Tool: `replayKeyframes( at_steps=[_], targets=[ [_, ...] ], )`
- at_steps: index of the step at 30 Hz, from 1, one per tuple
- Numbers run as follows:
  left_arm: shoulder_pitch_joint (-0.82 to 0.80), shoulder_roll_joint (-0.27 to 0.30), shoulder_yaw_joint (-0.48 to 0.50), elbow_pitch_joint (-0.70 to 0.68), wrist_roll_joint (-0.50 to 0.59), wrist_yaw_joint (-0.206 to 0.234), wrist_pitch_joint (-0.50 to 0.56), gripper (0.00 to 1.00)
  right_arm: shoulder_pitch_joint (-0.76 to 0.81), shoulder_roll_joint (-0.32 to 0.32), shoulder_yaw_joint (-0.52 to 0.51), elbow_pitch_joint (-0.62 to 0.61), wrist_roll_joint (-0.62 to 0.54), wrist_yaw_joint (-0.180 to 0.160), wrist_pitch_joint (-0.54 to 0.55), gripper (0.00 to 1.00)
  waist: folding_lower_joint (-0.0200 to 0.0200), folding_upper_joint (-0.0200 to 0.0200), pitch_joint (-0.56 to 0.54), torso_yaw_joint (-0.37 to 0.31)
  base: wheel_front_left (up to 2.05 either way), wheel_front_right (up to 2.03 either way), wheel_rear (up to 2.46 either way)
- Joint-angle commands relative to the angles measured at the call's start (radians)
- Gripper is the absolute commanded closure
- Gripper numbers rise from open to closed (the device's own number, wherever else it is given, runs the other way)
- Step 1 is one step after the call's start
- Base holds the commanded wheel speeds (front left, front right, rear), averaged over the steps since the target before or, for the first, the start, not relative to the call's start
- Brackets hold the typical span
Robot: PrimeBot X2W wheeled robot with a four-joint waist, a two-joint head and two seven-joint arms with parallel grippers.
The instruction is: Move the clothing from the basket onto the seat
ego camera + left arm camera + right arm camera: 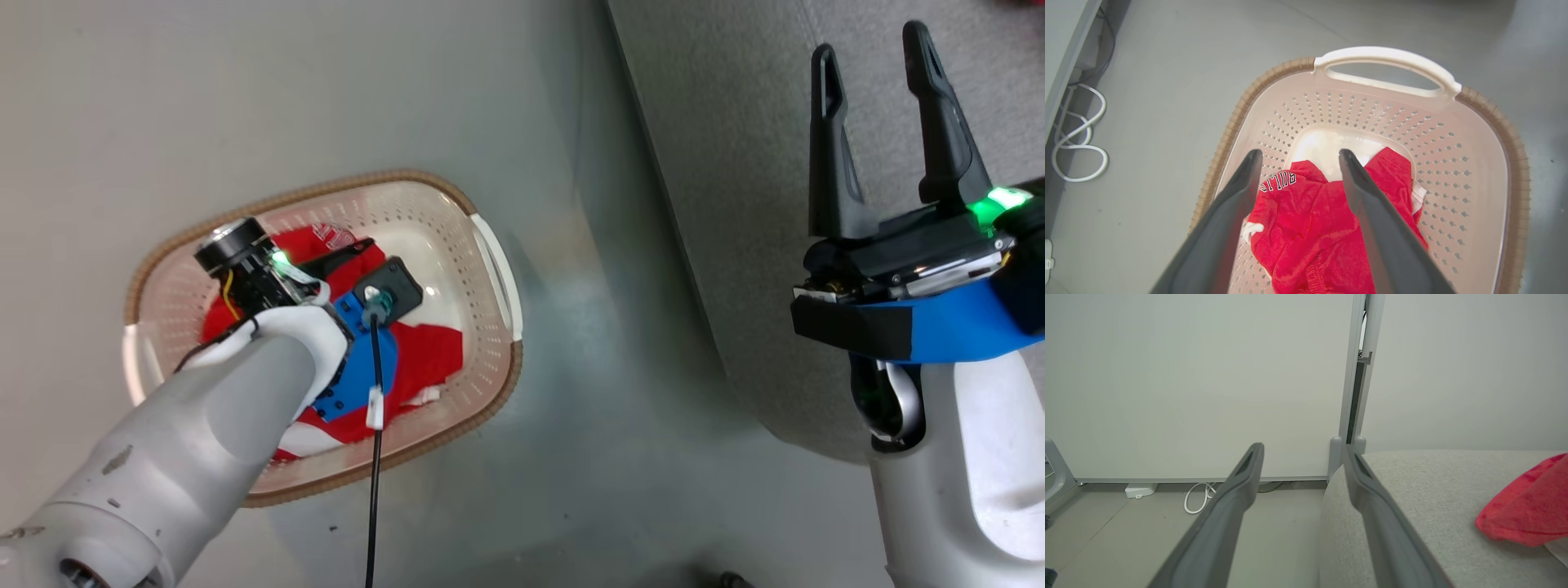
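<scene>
The left claw [1300,154] hangs wide over clothing [1323,228] in the basket [1515,163]; right claw [871,45] wide, empty; one red piece [1527,510] lies on the seat [1433,486], far right.

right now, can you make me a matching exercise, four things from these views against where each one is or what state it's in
1 left gripper
2 right gripper
3 clothing
4 basket

a on the floor beside the seat
b open, at the seat's edge
c open, above the basket
d lying in the basket

Pairs: 1-c, 2-b, 3-d, 4-a
</scene>
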Motion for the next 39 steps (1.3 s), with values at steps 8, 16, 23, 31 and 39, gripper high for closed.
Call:
replayKeyframes(
  at_steps=[8, 16, 23, 31, 39],
  targets=[
    [-0.020, 0.066, -0.042, -0.053, -0.005, 0.000, 0.198, 0.00, -0.063, 0.005, 0.021, -0.045, 0.016, 0.000, 0.000, 0.00, -0.0003, 0.0000, 0.161, -0.060, 0.00, 0.00, 0.00],
    [-0.017, 0.152, -0.042, -0.120, 0.050, 0.000, 0.363, 0.00, -0.095, 0.005, 0.032, -0.088, 0.037, 0.000, 0.000, 0.00, -0.0003, 0.0000, 0.258, -0.088, 0.00, 0.00, 0.00],
    [-0.064, 0.198, -0.042, -0.101, 0.079, 0.000, 0.403, 0.00, -0.088, 0.005, 0.024, -0.137, 0.044, 0.000, 0.000, 0.00, -0.0003, 0.0000, 0.333, -0.110, 0.00, 0.00, 0.00],
    [-0.102, 0.207, -0.042, -0.045, 0.096, 0.000, 0.413, 0.00, -0.070, 0.005, 0.022, -0.193, 0.043, 0.000, 0.000, 0.00, -0.0003, 0.0000, 0.392, -0.120, 0.00, 0.00, 0.00],
    [-0.108, 0.160, -0.042, 0.018, 0.083, -0.001, 0.413, 1.00, -0.055, 0.005, 0.011, -0.225, 0.035, 0.000, 0.000, 0.00, -0.0003, 0.0000, 0.402, -0.106, 0.00, 0.00, 0.00]
  ],
)
